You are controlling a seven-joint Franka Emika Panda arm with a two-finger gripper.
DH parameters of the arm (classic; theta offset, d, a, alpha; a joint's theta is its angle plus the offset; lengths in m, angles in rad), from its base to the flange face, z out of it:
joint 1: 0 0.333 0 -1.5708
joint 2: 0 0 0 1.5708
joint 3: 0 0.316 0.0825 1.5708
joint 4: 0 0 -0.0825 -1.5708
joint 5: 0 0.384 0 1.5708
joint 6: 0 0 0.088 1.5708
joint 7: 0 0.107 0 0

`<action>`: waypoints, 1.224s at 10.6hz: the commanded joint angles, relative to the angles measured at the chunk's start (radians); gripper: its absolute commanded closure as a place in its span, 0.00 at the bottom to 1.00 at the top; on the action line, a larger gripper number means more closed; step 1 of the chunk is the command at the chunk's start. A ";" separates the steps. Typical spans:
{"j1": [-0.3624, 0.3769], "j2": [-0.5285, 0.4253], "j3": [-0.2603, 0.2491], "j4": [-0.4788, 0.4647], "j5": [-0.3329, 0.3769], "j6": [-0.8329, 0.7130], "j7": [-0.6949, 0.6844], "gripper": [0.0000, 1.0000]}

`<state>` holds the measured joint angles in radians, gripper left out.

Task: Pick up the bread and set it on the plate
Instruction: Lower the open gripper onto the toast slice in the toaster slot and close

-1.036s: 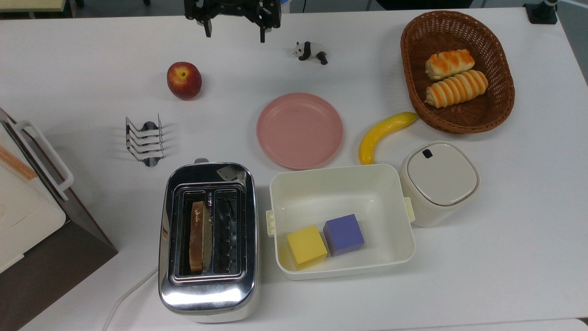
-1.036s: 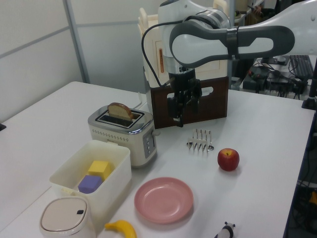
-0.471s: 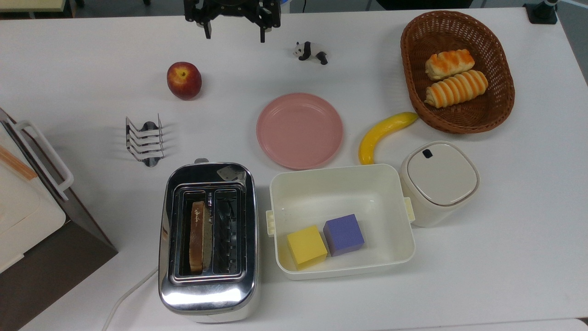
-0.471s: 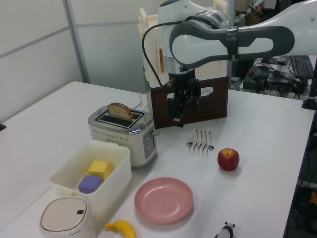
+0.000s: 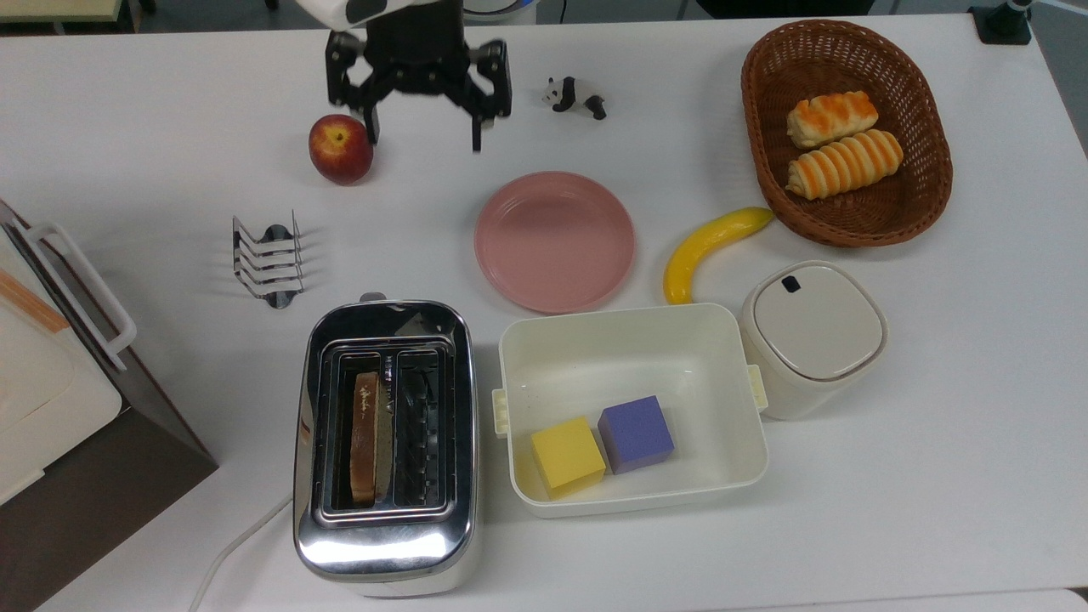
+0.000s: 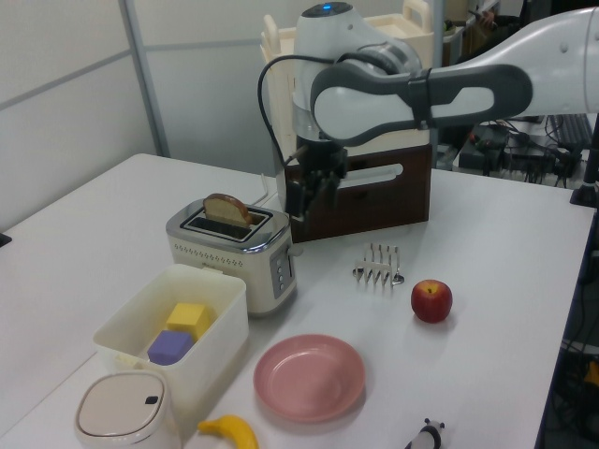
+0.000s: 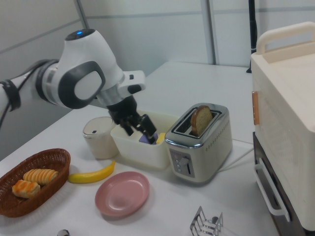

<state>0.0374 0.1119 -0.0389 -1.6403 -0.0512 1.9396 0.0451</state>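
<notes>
The bread (image 5: 365, 435) is a flat brown slice with a speckled tan face and darker crust. It stands on edge in the slot on the top view's left of the shiny toaster (image 5: 384, 446), and its rounded top pokes up out of the slot in the left view (image 6: 225, 207) and the right view (image 7: 201, 119). To the top view's right of the toaster and further up is the plate (image 5: 554, 240), plain pink, round, shallow with a raised rim, and bare. It sits just above the cream tub (image 5: 631, 408) holding a yellow block and a purple one.

The gripper (image 5: 422, 136) hangs over the table between the apple (image 5: 340, 149) and the toy panda (image 5: 575, 93), fingers spread wide with nothing between them. Compared with half a second ago it has come down the top view, from the table's far edge to level with the apple, and in the left view it has slid over toward the toaster. Everything else on the table sits where it was.

No brand or writing I can read anywhere.
</notes>
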 commanded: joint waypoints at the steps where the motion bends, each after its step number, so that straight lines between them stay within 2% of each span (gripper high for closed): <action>1: -0.013 0.122 -0.007 0.075 0.024 0.268 0.015 0.00; 3: -0.031 0.202 -0.009 0.097 0.016 0.506 0.108 0.00; 4: -0.033 0.259 -0.009 0.135 0.008 0.571 0.101 0.00; 7: -0.043 0.388 -0.012 0.258 -0.054 0.596 0.104 0.00; 8: -0.045 0.411 -0.012 0.266 -0.062 0.652 0.107 0.01; 9: -0.045 0.425 -0.016 0.267 -0.076 0.685 0.108 0.09; 11: -0.042 0.442 -0.025 0.274 -0.096 0.687 0.108 0.36; 13: -0.034 0.440 -0.024 0.272 -0.102 0.684 0.110 0.80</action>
<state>-0.0138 0.5450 -0.0520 -1.3868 -0.1303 2.6148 0.1281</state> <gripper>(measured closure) 0.352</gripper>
